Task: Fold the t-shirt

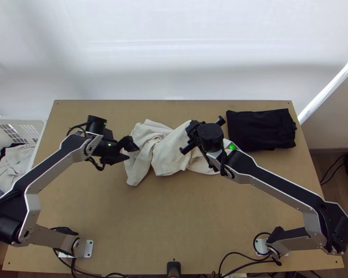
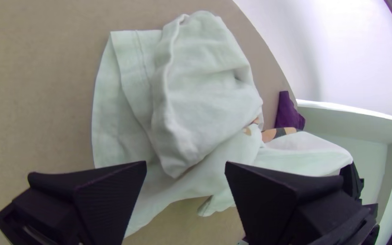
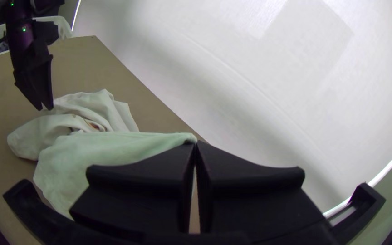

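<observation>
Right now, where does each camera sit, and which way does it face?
Top view: high over the table's near edge, facing steeply down at the bunched shirt; left arm and right arm show.
Left wrist view: on that arm, facing the shirt beyond its open left tool.
Right wrist view: on that arm, looking across the table past its right tool, pinching shirt.
Top and right wrist views share the left tool.

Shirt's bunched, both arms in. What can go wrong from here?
Two risks:
Slip: the right jaws are shut on what looks like a small bit of the t-shirt, so a hard pull might lose it.
Bad grab: the left jaws are open at the bunched end, where layers overlap, so closing there could pinch several together and fold creases in.
</observation>
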You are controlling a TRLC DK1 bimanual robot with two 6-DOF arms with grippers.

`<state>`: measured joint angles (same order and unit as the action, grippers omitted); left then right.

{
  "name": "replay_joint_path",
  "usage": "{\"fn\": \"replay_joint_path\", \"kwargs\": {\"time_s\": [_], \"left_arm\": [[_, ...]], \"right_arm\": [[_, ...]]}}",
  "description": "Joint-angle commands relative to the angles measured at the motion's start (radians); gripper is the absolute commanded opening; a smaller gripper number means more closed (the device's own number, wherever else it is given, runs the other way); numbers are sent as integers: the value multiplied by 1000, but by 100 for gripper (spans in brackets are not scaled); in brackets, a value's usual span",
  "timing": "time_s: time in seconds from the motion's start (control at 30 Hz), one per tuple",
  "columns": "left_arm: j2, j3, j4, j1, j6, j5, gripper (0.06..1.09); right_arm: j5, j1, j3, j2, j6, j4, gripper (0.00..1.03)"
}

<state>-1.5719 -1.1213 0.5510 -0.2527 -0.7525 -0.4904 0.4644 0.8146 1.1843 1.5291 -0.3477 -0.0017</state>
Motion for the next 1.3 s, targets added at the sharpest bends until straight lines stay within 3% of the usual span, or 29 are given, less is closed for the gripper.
{"fn": "replay_joint_path", "kwargs": {"time_s": [0.0, 0.17, 0.23, 0.47, 0.53, 0.63, 0.73, 0.77, 0.8, 1.07, 1.27], "left_arm": [[-42, -29, -5, -7, -27, -14, 91], [-59, -41, -5, -10, -27, -13, 90], [-59, -43, -6, -10, -27, -4, 80], [-57, -41, -6, -3, -25, -2, 79], [-60, -41, -6, -7, -21, 13, 64], [-71, -43, -11, -10, -13, 36, 31], [-77, -41, -16, -11, -8, 39, 28], [-79, -41, -17, -11, -7, 41, 23], [-80, -43, -17, -11, -11, 61, 9], [-42, -95, -17, 93, -18, 92, 10], [59, -259, 41, 259, -15, 104, 10]], "right_arm": [[20, -12, -20, -27, 19, 17, 3], [20, -14, -29, -29, 19, 19, 3], [20, -12, -32, -29, 19, 22, 3], [20, -12, -40, -26, 24, 25, 3], [20, -14, -40, -24, 24, 25, 3], [20, -14, -35, -24, 23, 25, 3], [22, -14, -35, -24, 23, 25, 3], [20, -17, -35, -24, 23, 25, 3], [22, -17, -34, -24, 23, 25, 3], [31, -58, 23, -29, 42, 11, 3], [53, -107, 140, -38, 81, -50, 3]]}}
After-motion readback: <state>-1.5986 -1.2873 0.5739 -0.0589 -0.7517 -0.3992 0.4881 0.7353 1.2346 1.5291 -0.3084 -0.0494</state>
